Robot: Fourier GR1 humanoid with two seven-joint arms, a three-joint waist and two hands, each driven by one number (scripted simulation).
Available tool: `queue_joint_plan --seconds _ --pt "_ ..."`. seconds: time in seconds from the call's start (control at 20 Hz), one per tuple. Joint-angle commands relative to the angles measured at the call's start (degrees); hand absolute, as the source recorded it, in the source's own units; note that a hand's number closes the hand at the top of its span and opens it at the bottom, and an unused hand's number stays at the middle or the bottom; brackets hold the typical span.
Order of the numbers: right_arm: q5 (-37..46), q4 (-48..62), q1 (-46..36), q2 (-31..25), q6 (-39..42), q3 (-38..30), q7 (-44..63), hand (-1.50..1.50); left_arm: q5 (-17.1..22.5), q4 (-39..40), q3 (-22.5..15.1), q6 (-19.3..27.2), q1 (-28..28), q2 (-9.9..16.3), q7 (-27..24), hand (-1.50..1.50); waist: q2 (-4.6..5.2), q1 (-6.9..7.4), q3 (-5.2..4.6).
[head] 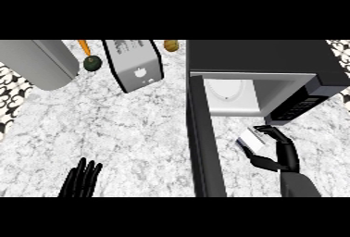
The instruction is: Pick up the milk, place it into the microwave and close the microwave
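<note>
Left hand rests at the lower edge of the counter, fingers straight up, holding nothing. Right hand sits further in, fingers and thumb curled round the milk, a small white carton held just in front of the microwave opening, not inside yet.

Risks from here, as a guess: the door stands open w/ its edge towards the hand, close on the left, so a sideways drift could knock the carton or wrist against it. Opening looks low; carton coming in tilted might catch the lower lip or the frame by the control panel. Set down on the plate edge it could tip.

Hard to tell: only part of the carton is hidden by the fingers and it looks tilted, but how far, can't say. Cavity depth unclear. Toaster plus small round items at the far edge are partly cut off.
</note>
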Motion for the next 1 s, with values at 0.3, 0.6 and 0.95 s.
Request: queue_joint_plan --seconds 0.3,0.6,0.95 --pt "-1.2 6.6 0.9 -2.6 -7.5 -3.8 -4.9 1.5 2.3 1.2 3.8 -2.8 1.3 1.3 -3.5 -1.5 0.21 -0.24 0.2" --pt "-0.3 6.8 -0.8 0.3 -4.4 -2.1 -9.7 1.5 2.0 2.2 3.6 -1.9 -1.8 -0.5 -0.9 -1.5 0.3 -0.41 0.24" --pt "-2.5 0.3 -0.8 1.1 3.5 -0.1 -5.8 1.5 9.2 2.6 10.5 -7.5 -1.3 3.7 -0.9 -1.5 0.08 -0.83 0.14"
